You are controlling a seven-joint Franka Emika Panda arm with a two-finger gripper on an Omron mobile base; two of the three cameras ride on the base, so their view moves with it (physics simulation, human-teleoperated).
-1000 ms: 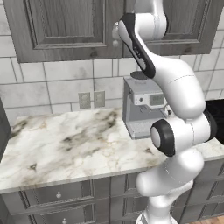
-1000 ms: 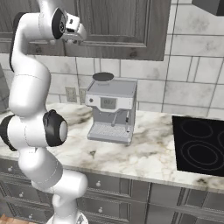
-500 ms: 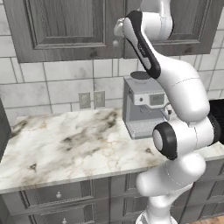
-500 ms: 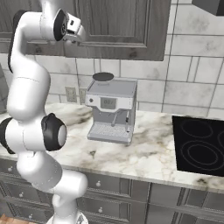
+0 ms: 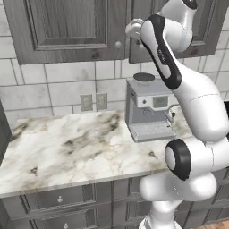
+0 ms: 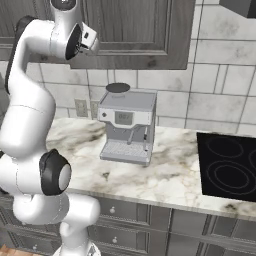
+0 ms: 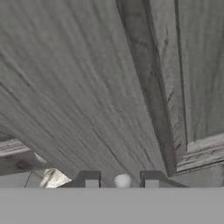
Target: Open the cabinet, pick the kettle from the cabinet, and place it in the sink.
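The cabinet [image 5: 71,27] [image 6: 135,30] hangs above the counter, its dark wood-grain doors closed or nearly so. My gripper [image 5: 133,30] [image 6: 92,42] is raised to the lower inner corner of the right door. In the hand view the gripper [image 7: 122,179] is open around that door's small round silver knob [image 7: 122,180], one dark fingertip [image 7: 89,178] on each side. The left door's knob [image 5: 118,44] is free. The kettle is hidden behind the doors. The sink is out of view.
A boxy silver coffee machine [image 5: 150,107] [image 6: 127,125] stands on the marble counter [image 5: 67,147] right under my hand. A black cooktop [image 6: 230,167] lies to its right. Grey drawer fronts [image 5: 58,199] run below the counter edge.
The fingers stand open around the knob. The hand has moved back and to the right at the door; the elbow has moved clearly.
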